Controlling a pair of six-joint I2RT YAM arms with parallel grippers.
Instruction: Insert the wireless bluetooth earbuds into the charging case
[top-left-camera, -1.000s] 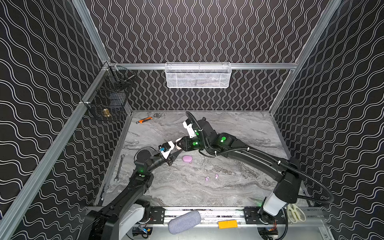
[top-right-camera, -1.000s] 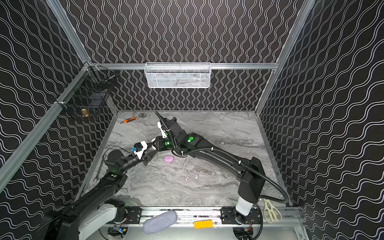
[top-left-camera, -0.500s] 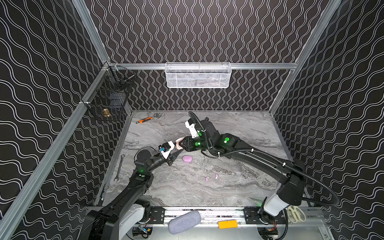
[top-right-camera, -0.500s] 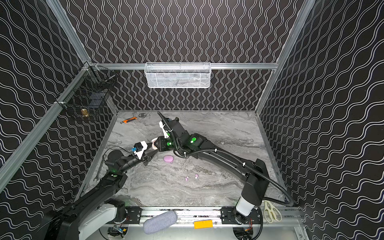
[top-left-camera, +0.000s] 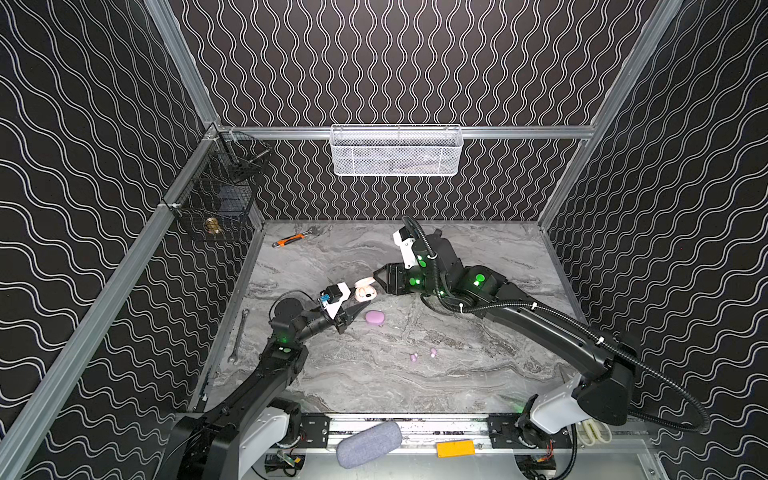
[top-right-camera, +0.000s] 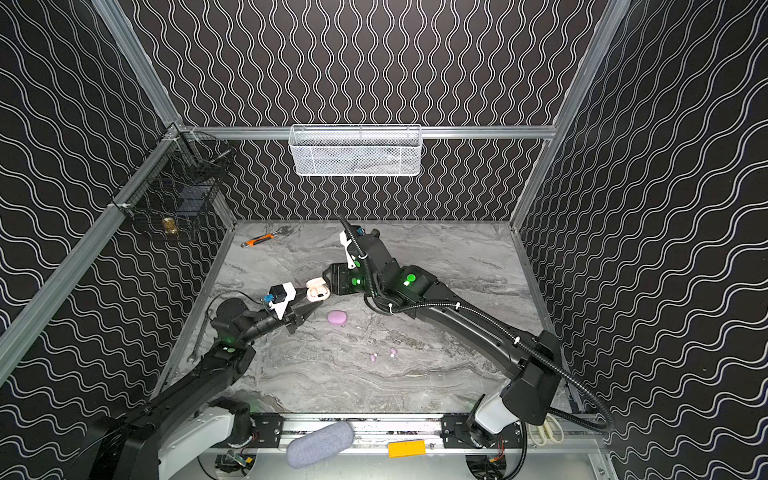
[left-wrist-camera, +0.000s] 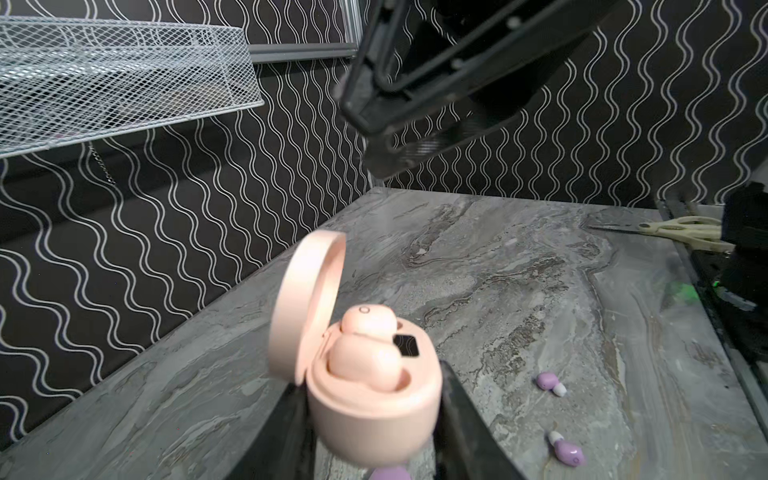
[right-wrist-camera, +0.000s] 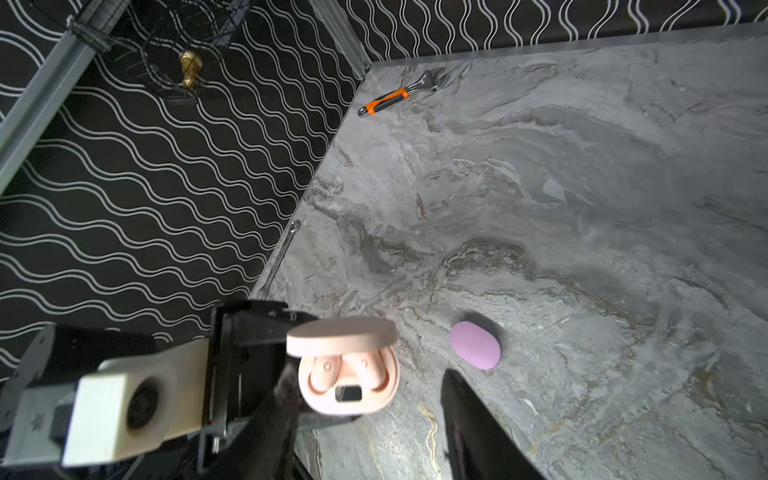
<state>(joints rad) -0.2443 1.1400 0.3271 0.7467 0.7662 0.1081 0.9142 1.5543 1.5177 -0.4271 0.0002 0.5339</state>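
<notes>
left arm well above the table, left fingers (left-wrist-camera: 457, 399) clamped on the open cream charging case (left-wrist-camera: 374, 399); right arm stretched across, right fingers (right-wrist-camera: 465, 415) spread, holding nothing.

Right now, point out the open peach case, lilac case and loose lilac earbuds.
open peach case (left-wrist-camera: 374, 419): left wrist view, base front wall.
lilac case (right-wrist-camera: 476, 345): right wrist view, lid centre.
loose lilac earbuds (top-left-camera: 414, 356): in a top view, left bud's body.

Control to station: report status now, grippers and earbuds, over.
Left gripper shut on open cream case, both cream earbuds seated. Right gripper open, empty, at the case. Two lilac earbuds loose on table, lilac case closed. Nothing in the way.
</notes>
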